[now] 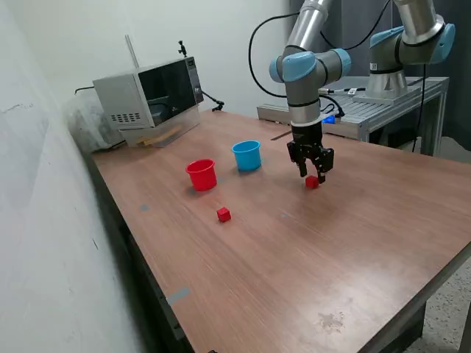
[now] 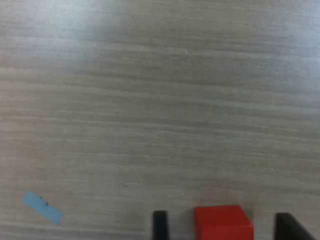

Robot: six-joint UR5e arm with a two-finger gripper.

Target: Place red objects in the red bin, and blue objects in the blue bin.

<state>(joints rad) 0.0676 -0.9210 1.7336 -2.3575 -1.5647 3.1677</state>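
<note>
Wood-grain counter (image 1: 294, 265) carries both cups mid-frame: red bin (image 1: 201, 175), blue bin (image 1: 247, 155), contents unseen. One red cube (image 1: 224, 214) lies loose at centre; another red cube (image 1: 312, 182) sits between the open fingers (image 1: 313, 170), ungrasped. No blue cubes are visible.

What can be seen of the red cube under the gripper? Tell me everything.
The red cube is small, solid-looking, matte red with crisp edges, sitting flat on the wooden table. It lies between the gripper's open dark fingers, with gaps on both sides, so nothing grips it. In the exterior view it sits right of the light blue cup.
</note>
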